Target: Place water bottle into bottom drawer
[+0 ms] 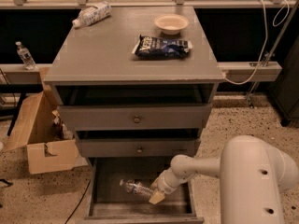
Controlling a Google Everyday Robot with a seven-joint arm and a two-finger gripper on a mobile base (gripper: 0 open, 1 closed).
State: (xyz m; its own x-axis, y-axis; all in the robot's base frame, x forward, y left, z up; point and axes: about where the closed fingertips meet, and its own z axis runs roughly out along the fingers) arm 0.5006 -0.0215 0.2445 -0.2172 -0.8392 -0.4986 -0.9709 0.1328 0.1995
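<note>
Bottom drawer is pulled open under the counter. Claw is lowered inside it, right of centre; clenched on the bottle. Water bottle is held inside the drawer, right end in the claw

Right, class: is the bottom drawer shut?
No, the bottom drawer is pulled open, with the water bottle held inside and the hand down inside at the bottle.
</note>
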